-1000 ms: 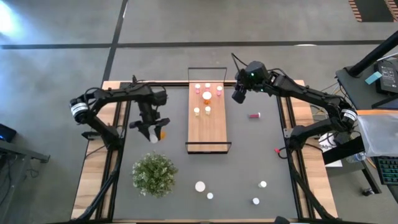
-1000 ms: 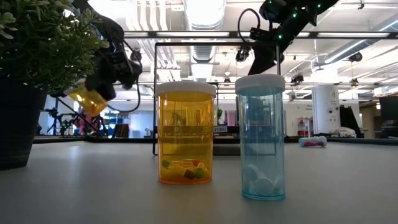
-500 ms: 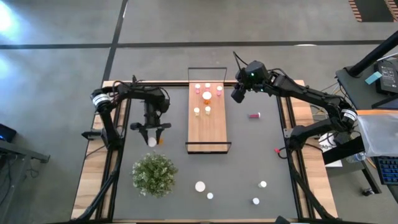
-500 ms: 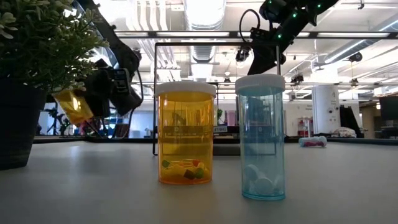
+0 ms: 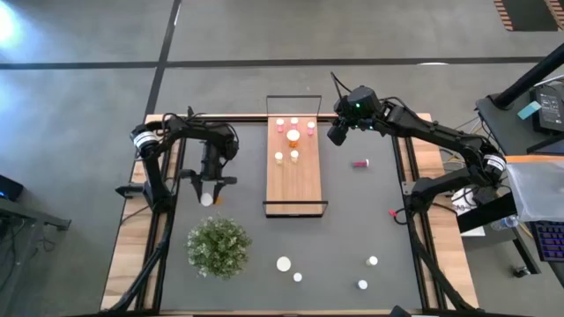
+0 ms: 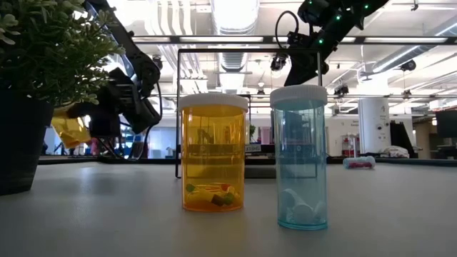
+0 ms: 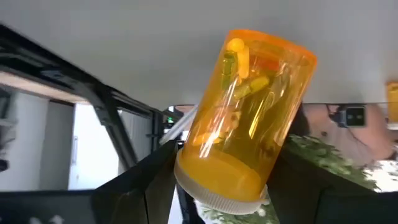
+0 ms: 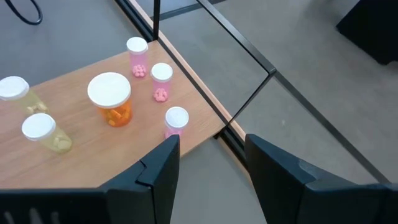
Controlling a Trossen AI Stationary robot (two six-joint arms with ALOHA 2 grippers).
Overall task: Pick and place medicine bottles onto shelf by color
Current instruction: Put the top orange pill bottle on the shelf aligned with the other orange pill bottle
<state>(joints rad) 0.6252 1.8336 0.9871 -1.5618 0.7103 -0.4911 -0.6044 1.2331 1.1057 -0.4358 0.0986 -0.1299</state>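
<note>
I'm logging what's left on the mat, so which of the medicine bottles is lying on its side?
The small pink bottle on the mat right of the shelf lies flat; the other loose ones show round caps from above, so they stand upright.

We see bright light in every view but the right wrist view. In the low view, the ceiling lamps [image 6: 235,14] glare white and the room behind looks washed out. The left gripper [image 7: 211,186] holds an orange bottle [image 7: 249,106] that glows, and everything behind it is blurry. Shadows on the table mat [image 5: 352,220] are soft.
</note>
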